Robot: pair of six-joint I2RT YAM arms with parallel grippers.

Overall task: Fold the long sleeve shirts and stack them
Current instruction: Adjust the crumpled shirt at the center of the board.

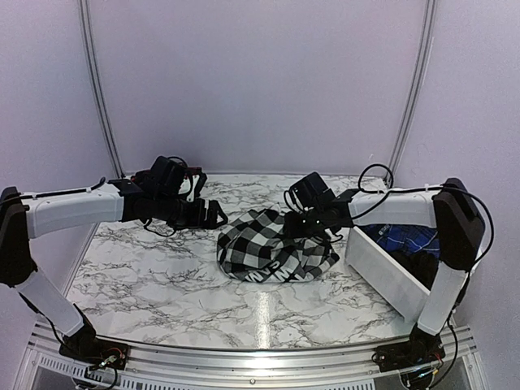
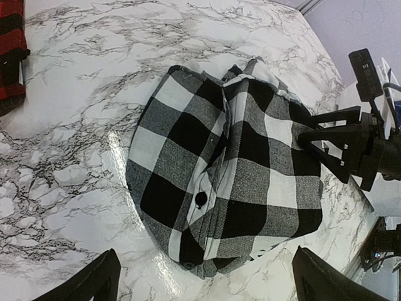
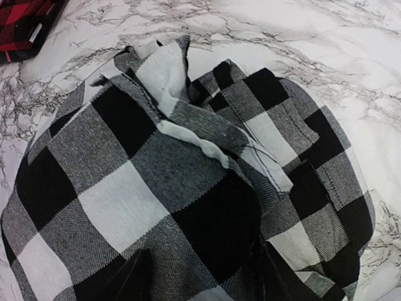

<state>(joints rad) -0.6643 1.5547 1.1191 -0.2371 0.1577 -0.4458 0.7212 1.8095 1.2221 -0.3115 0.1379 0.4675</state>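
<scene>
Your left arm is stretched out over the marble table (image 1: pixel 146 284), left gripper (image 1: pixel 213 214) spread wide with nothing in it, just beside the black-and-white shirt (image 1: pixel 264 252); your right arm reaches in from the other side, right gripper (image 1: pixel 294 234) down on the bunched shirt, fabric between part-open jaws; can't tell if it's really pinching; white block letters on the near edge, too crumpled to read; red-and-black shirt (image 2: pixel 9 56) lies apart.
</scene>
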